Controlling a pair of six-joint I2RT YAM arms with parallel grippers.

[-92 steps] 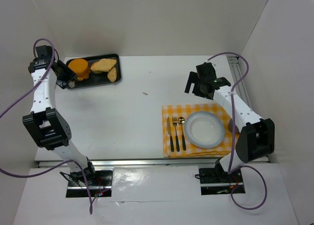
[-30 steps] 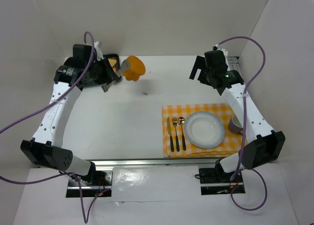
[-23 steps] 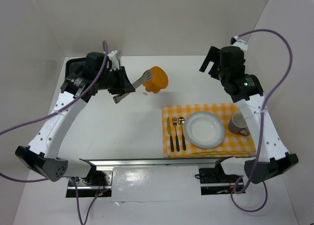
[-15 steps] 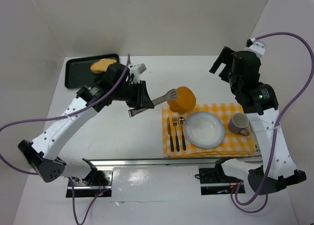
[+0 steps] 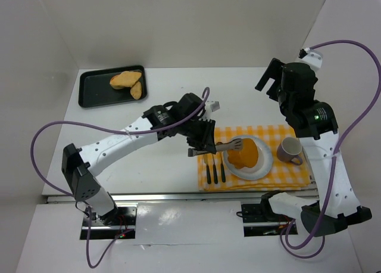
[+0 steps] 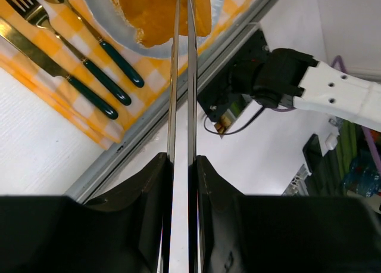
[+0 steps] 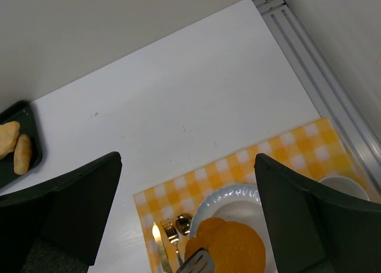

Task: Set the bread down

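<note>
Your left pincer [image 5: 202, 143] is pressed together on the handles of a pair of long, bright metal tongs [image 5: 229, 146], and the tong tips reach out over the round white plate [image 5: 265, 166]. The bread, that thick, smooth, bright orange bun [image 5: 245, 155], sits inside the plate's rim, between the tong tips. It looks tipped onto its side, not dome-up, and I cannot tell whether its full weight is on the plate. In the left wrist view the two tong arms run close together straight into the orange mass, so you have not let go yet.

By my reading the carry is done and the bun is where it belongs. What is left is to ease the squeeze, let the tongs spring apart, and draw them back without dragging the bun off the plate.

Your right pincer [image 5: 269, 81] hangs high over the far side of the white surface [image 5: 161, 106], jaws spread wide, holding nothing.

Around the plate is the yellow-and-white checked placemat [image 5: 292, 179], with the dark-handled knife, fork and spoon [image 5: 214, 168] just beside the plate and a grey mug [image 5: 290, 149] on the other side. Well apart, the black tray [image 5: 89, 97] holds two paler golden-brown bread slices [image 5: 126, 80].

As for labels, brands or writing, none can be read in any view.
</note>
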